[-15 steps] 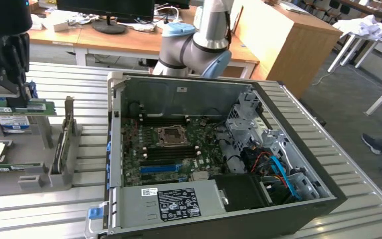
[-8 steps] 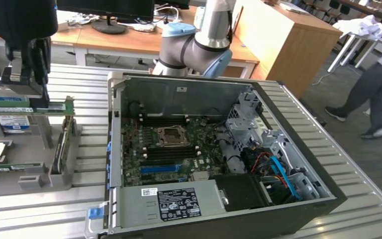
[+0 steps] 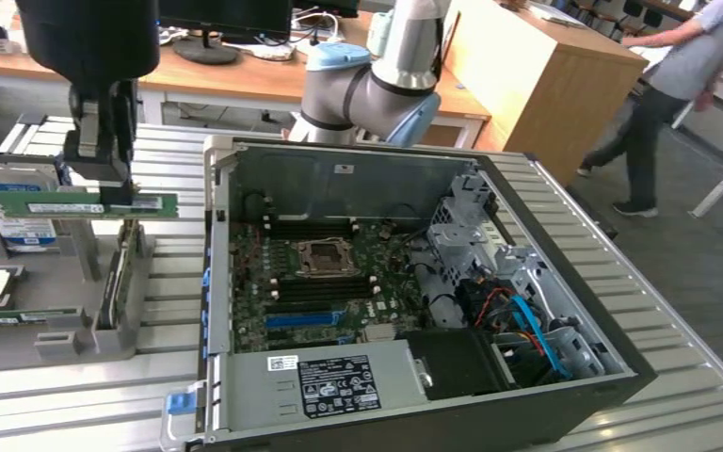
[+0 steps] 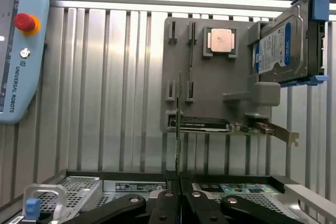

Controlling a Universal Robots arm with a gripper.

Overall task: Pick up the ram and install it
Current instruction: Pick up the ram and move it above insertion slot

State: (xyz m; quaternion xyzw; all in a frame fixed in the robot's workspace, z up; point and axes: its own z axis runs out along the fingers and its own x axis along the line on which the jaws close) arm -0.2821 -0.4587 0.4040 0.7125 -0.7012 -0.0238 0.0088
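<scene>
My gripper hangs at the exterior view's left, shut on the ram, a thin green stick held level above the grey parts holder. In the wrist view the ram shows edge-on as a thin line running out from between my gripper's black fingers, over the holder. The open computer case lies to the exterior view's right of the ram. Its motherboard is exposed, with dark memory slots below the processor socket.
A silver hard drive with a blue-white label stands on the holder beside the ram. A processor chip and an expansion card also rest there. A teach pendant lies on the slatted table. A person walks behind a wooden cabinet.
</scene>
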